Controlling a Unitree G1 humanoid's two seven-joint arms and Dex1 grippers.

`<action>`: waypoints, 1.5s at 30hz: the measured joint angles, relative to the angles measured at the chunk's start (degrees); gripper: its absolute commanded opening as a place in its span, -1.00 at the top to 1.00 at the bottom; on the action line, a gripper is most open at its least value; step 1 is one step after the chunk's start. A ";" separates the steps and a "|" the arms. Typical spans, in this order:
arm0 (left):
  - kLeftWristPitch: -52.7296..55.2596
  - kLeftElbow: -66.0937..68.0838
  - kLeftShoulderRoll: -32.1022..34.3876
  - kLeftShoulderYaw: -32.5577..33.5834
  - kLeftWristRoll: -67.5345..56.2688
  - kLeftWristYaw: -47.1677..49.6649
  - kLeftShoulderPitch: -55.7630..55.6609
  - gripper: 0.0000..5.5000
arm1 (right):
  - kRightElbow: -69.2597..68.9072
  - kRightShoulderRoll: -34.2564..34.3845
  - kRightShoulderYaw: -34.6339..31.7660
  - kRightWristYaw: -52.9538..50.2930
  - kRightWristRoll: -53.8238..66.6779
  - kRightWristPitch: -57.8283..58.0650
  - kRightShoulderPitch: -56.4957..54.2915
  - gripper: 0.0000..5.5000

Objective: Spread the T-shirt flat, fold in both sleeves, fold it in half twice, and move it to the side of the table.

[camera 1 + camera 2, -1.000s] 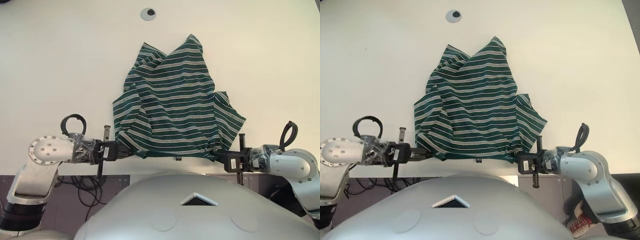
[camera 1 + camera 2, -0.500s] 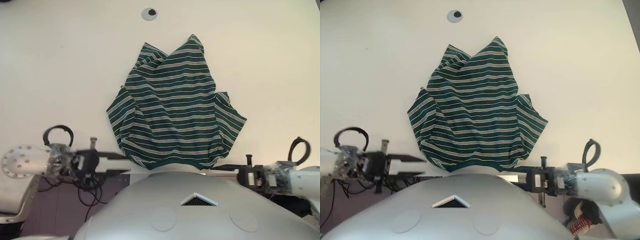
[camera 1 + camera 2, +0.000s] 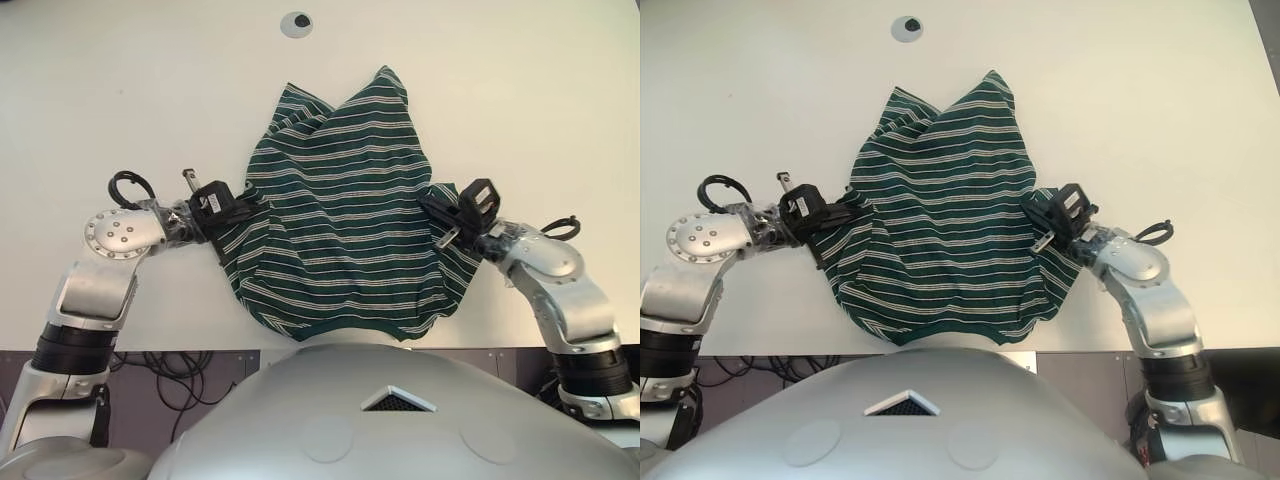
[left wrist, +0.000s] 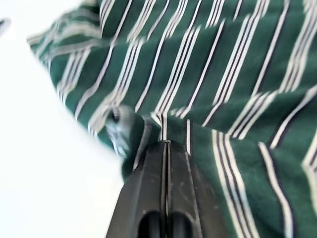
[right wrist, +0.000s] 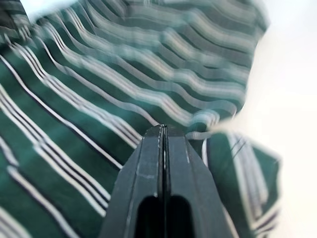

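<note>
Green striped T-shirt (image 3: 345, 210): crumpled, mid-table (image 3: 120, 90), collar close to table's near edge. Left gripper (image 3: 242, 204): at shirt's left side, fingers pressed together, tips against cloth. Right gripper (image 3: 436, 206): at shirt's right side, fingers likewise pressed together, tips touching fabric. Round grey disc (image 3: 296, 24): far, apart from shirt.

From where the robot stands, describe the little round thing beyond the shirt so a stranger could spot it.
On the white table, find the green striped T-shirt crumpled at its middle. Just beyond the shirt's far edge, toward the robot's left, lies a small grey disc with a dark centre. It alone is round and unstriped, lying apart from the cloth.
</note>
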 measured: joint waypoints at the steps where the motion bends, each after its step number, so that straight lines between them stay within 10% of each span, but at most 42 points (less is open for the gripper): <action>1: -1.16 0.89 1.25 -0.01 1.09 0.06 -0.22 1.00 | 0.77 -0.02 0.40 0.05 -1.65 -1.70 -0.16 0.99; 14: -8.74 -2.49 11.56 14.09 -2.78 -5.08 22.14 1.00 | -3.78 -6.20 -3.05 -1.05 -8.54 -8.73 12.11 0.99; 25: 24.29 -2.65 0.29 18.39 -34.94 -2.55 -7.42 1.00 | -9.60 -7.02 -5.51 3.29 -3.52 -2.76 12.87 0.99; 31: 27.35 7.50 -5.55 7.37 -28.39 1.34 -24.83 1.00 | -14.05 -5.56 -6.58 1.52 -3.69 0.18 -1.25 0.99; 45: -6.42 68.95 -27.14 -13.52 4.02 8.03 -52.55 1.00 | -11.29 -2.17 10.33 3.93 -10.78 0.41 -0.62 0.99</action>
